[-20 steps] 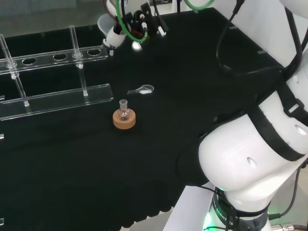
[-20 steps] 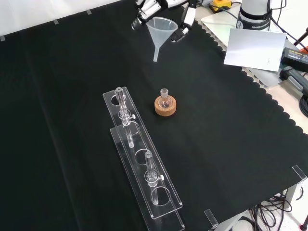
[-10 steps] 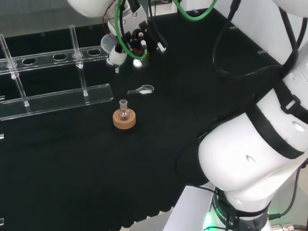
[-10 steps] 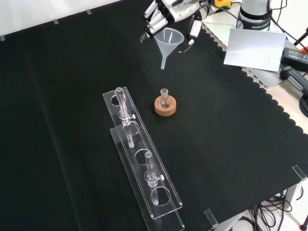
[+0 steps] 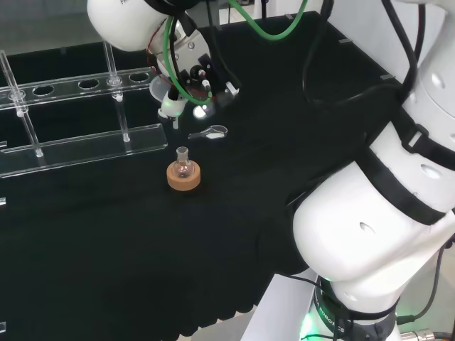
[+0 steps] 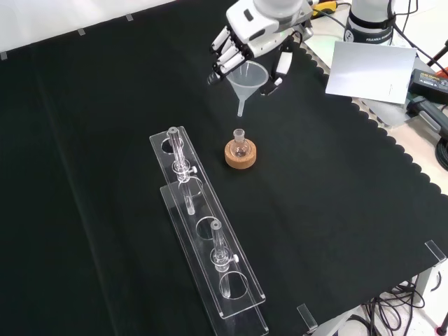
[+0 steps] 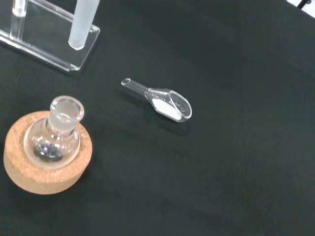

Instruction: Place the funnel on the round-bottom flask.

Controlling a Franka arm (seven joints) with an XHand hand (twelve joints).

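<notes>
Fingers (image 6: 221, 61) of the hand (image 6: 255, 31) curl around the funnel (image 6: 247, 77), holding it upright above the cloth (image 6: 105, 140), near the flask (image 6: 240, 143) on its cork ring (image 6: 240, 155).

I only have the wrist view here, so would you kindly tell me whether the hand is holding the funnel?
Observer: Yes. In the front view the black and white hand has its fingers curled round the rim of the clear plastic funnel, spout pointing down.
Operator: Thank you. Is the spout in the flask?
Observer: No. In the front view the spout tip hangs above the neck of the small round-bottom glass flask, clearly apart from it.
Operator: Understood. Is anything standing close to the flask on the far side of my picture?
Observer: In the front view the long clear plastic rack lies to the flask's left, with upright glass tubes in it.
</notes>
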